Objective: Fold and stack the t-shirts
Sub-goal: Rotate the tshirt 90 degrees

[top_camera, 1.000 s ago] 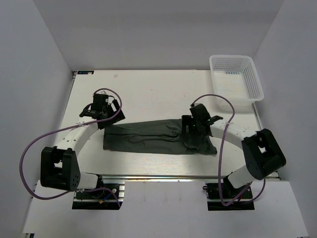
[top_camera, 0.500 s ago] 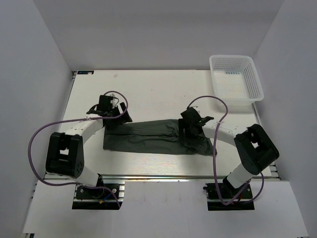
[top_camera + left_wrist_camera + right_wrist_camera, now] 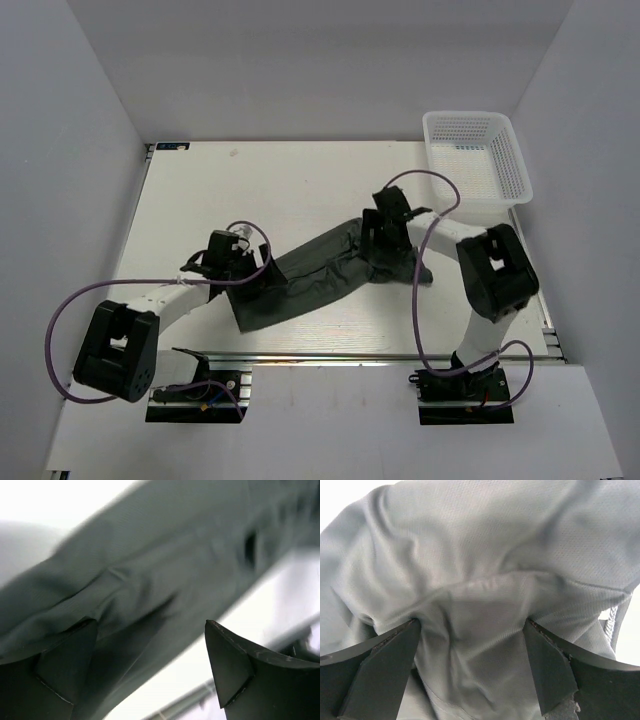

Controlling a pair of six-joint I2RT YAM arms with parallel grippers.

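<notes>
A white mesh basket (image 3: 520, 165) is set at the far right corner of a white table (image 3: 300, 190).

White-tubed left arm (image 3: 165, 296) and right arm (image 3: 440, 232); black joint blocks (image 3: 113, 350); looping purple cables (image 3: 50, 340); bases (image 3: 195, 390) at seven and five o'clock.

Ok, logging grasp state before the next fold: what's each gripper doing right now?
Left gripper: open, fingers spread against the t-shirt.
Right gripper: open, t-shirt cloth bunched between its spread fingers.
</notes>
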